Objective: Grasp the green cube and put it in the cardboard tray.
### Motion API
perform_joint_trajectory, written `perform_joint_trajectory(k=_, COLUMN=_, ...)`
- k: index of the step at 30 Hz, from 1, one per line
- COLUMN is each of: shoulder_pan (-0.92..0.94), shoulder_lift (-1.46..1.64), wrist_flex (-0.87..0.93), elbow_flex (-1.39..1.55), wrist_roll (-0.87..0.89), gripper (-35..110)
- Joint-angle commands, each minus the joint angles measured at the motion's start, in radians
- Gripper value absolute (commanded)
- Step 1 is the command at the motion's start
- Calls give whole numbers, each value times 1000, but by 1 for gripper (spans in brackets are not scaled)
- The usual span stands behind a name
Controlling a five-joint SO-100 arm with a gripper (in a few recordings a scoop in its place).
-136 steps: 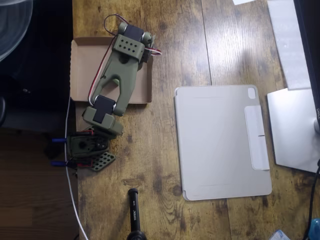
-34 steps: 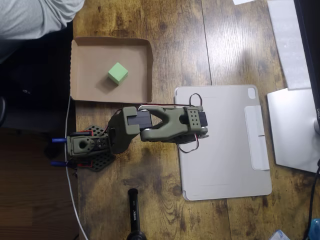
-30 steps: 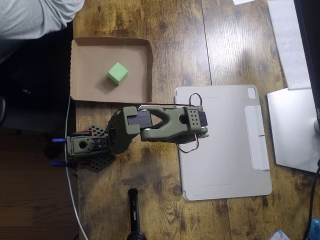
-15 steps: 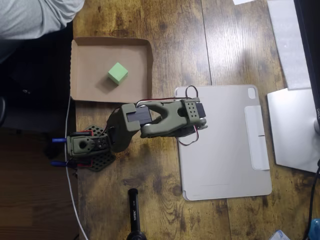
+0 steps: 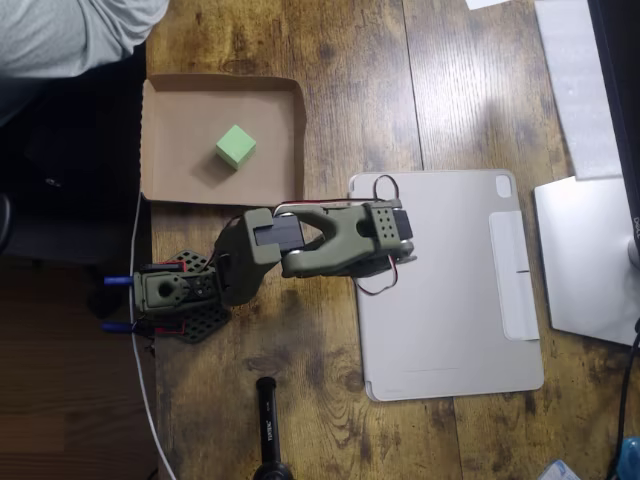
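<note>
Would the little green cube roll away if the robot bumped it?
Probably not. The green cube has flat faces and sits flat in the cardboard tray, so it would likely slide, not roll. The tray's low walls would probably stop it. Its matte surface looks easy to grip.

I'm seeing a flat grey tablet cover (image 5: 450, 285) lying on the brown wooden table (image 5: 350, 80), a black cylindrical handle (image 5: 268, 425) near the bottom edge, grey fabric (image 5: 70, 30) top left.
</note>
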Motion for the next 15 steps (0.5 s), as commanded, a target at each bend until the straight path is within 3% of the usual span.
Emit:
perform_joint_trajectory(k=1, shoulder_pan=12, shoulder_lift=31, wrist_flex=23, elbow_flex=-5, wrist_roll=3, gripper=6)
perform_joint_trajectory(k=15, shoulder_pan=21, shoulder_lift=28, wrist_flex=23, elbow_flex=-6, wrist_roll=0, gripper=6)
